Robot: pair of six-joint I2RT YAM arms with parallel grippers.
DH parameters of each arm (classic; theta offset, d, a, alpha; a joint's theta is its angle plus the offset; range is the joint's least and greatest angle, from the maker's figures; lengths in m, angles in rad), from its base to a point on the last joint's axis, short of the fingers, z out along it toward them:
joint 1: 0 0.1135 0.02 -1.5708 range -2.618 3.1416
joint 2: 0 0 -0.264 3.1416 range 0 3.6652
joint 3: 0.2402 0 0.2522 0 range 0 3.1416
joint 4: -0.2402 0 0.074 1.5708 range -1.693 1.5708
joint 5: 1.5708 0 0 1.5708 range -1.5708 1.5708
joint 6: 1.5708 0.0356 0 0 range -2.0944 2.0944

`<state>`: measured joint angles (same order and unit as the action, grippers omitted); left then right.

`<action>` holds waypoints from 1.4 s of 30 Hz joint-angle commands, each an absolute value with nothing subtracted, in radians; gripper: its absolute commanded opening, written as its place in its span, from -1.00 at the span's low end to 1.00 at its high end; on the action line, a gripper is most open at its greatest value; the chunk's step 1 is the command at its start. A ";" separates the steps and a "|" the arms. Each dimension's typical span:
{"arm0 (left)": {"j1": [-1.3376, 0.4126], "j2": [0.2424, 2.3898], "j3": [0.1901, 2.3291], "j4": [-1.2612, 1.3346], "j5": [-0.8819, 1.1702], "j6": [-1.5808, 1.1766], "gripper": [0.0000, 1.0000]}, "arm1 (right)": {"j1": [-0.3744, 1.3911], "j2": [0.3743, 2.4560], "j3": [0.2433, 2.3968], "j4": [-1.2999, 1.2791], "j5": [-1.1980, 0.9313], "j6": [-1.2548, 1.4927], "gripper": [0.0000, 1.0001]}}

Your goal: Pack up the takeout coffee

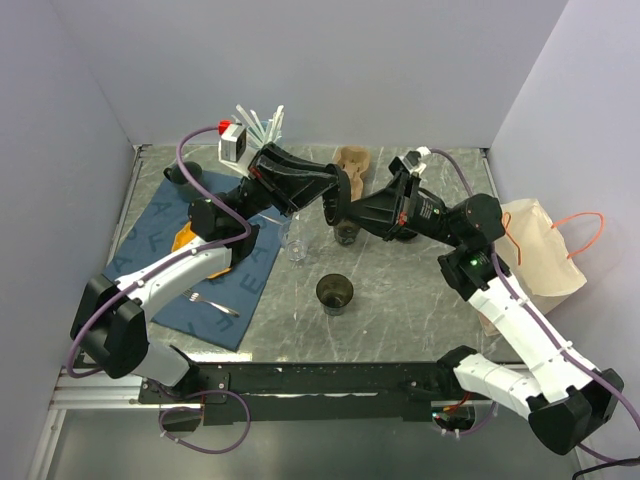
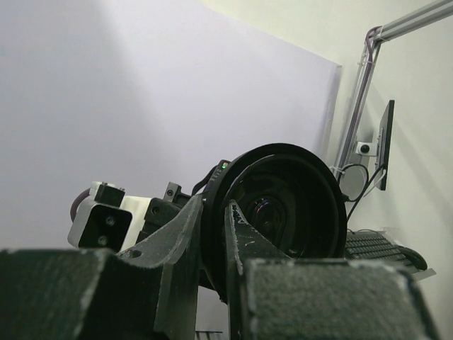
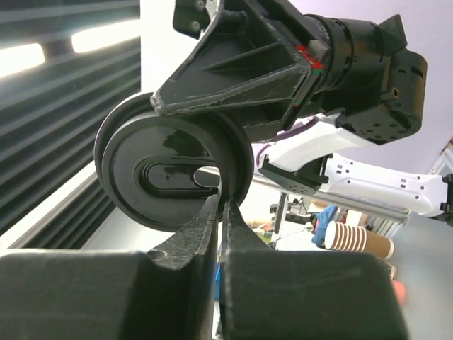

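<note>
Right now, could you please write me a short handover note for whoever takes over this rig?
Left gripper: fingers shut on the rim of the black lid, held in the air above mid-table.
Right gripper: fingers shut on the same rim, from the other side.
A dark cup stands just below them; it is probably the takeout cup, without its lid.
Done: nothing packed yet.
Left: probably lid onto cup, then cup into the paper bag at the table's right side.

The coffee is black, cup and lid alike. The surface is grey with marble veining, the mat dark blue with pale lettering, the bag tan and orange-handled, the mug dark.
</note>
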<state>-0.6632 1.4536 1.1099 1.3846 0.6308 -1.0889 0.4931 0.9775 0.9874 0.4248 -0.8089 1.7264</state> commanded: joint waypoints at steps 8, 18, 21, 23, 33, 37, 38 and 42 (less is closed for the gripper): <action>-0.686 1.493 1.097 1.861 0.672 -1.051 -0.08 | 0.500 0.922 0.959 0.448 -0.755 1.690 -1.00; -0.669 1.417 1.008 1.813 0.646 -0.979 0.51 | 0.469 0.884 0.940 0.350 -0.723 1.663 -1.00; -0.669 1.404 0.989 1.802 0.646 -0.977 0.52 | 0.456 0.877 0.937 0.307 -0.721 1.637 -1.00; -0.667 1.387 0.962 1.796 0.628 -0.970 0.52 | 0.449 0.874 0.943 0.243 -0.722 1.608 -1.00; -0.676 1.374 0.851 1.766 0.474 -0.953 0.50 | 0.419 0.873 0.950 0.137 -0.745 1.551 -1.00; -0.673 1.319 0.796 1.571 0.375 -0.836 0.53 | 0.373 0.873 0.991 -0.082 -0.765 1.435 -1.00; -0.673 1.295 0.795 1.468 0.358 -0.810 0.55 | 0.365 0.871 0.989 -0.101 -0.768 1.422 -1.00; -0.673 1.275 0.827 1.234 0.341 -0.684 0.50 | 0.324 0.885 0.969 -0.135 -0.782 1.368 -1.00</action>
<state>-0.6712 1.3388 0.7879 1.2850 0.4091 -0.8444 0.3588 0.8803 0.9482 -0.0586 -0.7570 1.4643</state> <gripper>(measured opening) 0.766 0.007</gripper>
